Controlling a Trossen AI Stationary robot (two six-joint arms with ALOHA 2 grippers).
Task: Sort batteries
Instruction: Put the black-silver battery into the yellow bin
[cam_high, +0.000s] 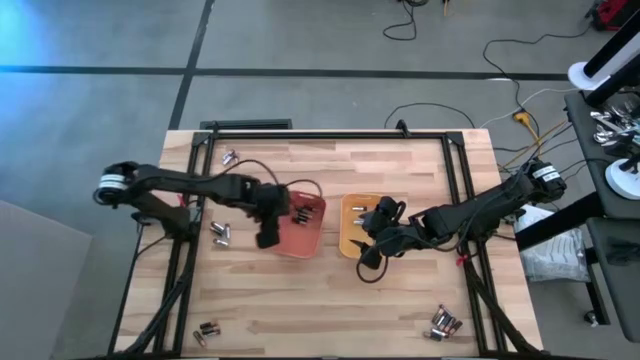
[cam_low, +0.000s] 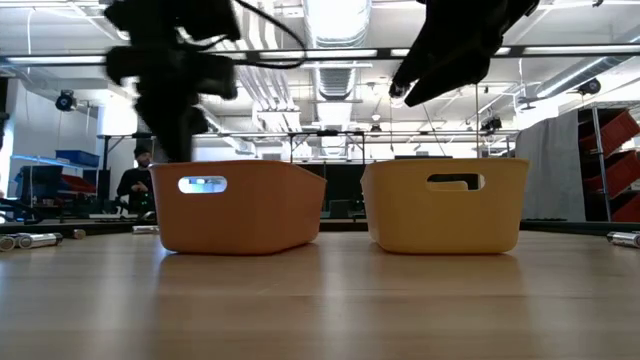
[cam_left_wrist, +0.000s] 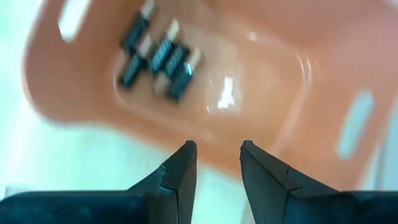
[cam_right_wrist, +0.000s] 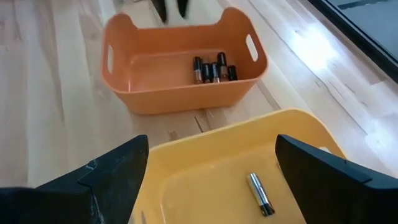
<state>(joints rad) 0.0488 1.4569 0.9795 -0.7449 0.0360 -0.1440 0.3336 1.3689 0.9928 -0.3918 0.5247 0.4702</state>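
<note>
So a wooden table (cam_high: 330, 290) is seen from above, with two trays set side by side near the middle: an orange tray (cam_high: 300, 228) on the left and a yellow tray (cam_high: 352, 228) on the right, close but not touching. The left gripper (cam_left_wrist: 215, 163) is held over the orange tray, fingers parted by a narrow gap, nothing between them. The right gripper (cam_right_wrist: 211, 171) is parked above the yellow tray with its fingers spread wide, also empty.

Batteries are all over the place. A cluster of dark cells (cam_right_wrist: 213, 68) is lying at one end of the orange tray's floor. A silvery cell (cam_right_wrist: 260, 194) is lying on the yellow tray's floor. Loose batteries are scattered on the table too: a few near the far left corner (cam_high: 229, 157), some just left of the orange tray (cam_high: 221, 233), a couple by the near left edge (cam_high: 205, 331), and a pile at the near right corner (cam_high: 445, 323).
</note>
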